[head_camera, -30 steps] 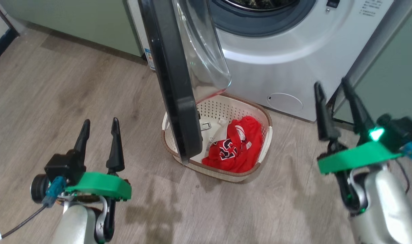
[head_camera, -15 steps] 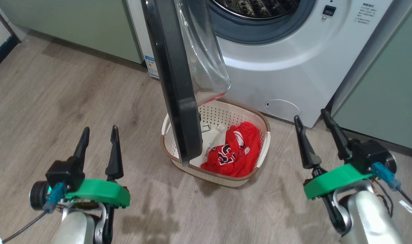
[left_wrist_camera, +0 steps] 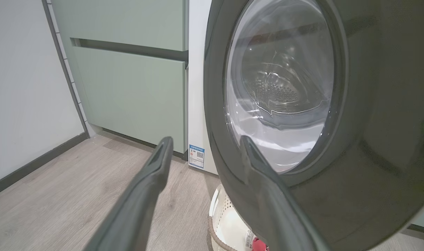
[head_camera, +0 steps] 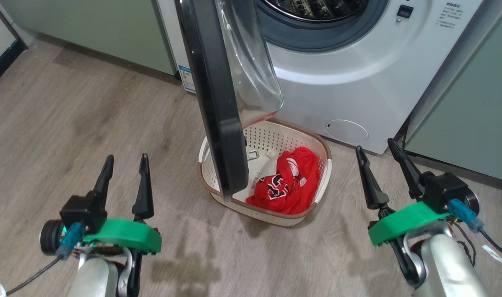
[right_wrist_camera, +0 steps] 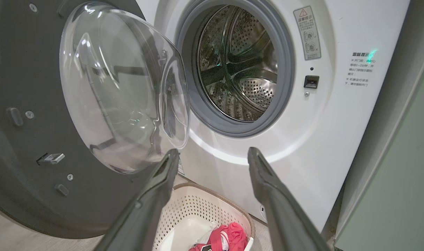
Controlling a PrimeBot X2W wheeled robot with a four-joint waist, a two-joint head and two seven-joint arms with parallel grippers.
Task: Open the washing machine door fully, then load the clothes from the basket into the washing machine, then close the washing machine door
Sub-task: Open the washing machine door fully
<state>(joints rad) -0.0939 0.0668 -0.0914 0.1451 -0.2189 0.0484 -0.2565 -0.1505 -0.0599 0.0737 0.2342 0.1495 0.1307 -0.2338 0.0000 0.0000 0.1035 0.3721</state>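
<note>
The washing machine door (head_camera: 214,99) stands swung out, edge-on in the head view, its glass bowl (right_wrist_camera: 121,90) facing the washing machine (head_camera: 358,74); the steel drum (right_wrist_camera: 238,62) is exposed. Below the door's lower edge sits the basket (head_camera: 317,142) on the floor, holding the red clothes (head_camera: 292,181). My left gripper (head_camera: 126,159) is open and empty, low to the left of the door. My right gripper (head_camera: 375,145) is open and empty, to the right of the basket. In the left wrist view the door's black outer rim (left_wrist_camera: 372,139) fills the right side beyond the gripper (left_wrist_camera: 205,141).
Pale green cabinets stand left (head_camera: 90,33) and right (head_camera: 474,103) of the washer. A white wall with a dark skirting (left_wrist_camera: 23,169) runs on the far left. Wood-look floor (head_camera: 69,115) spreads around both arms.
My right arm has dropped and drawn back from beside the washer to low right of the basket. The head camera shifted slightly. The left arm, door, basket and clothes are unchanged.
</note>
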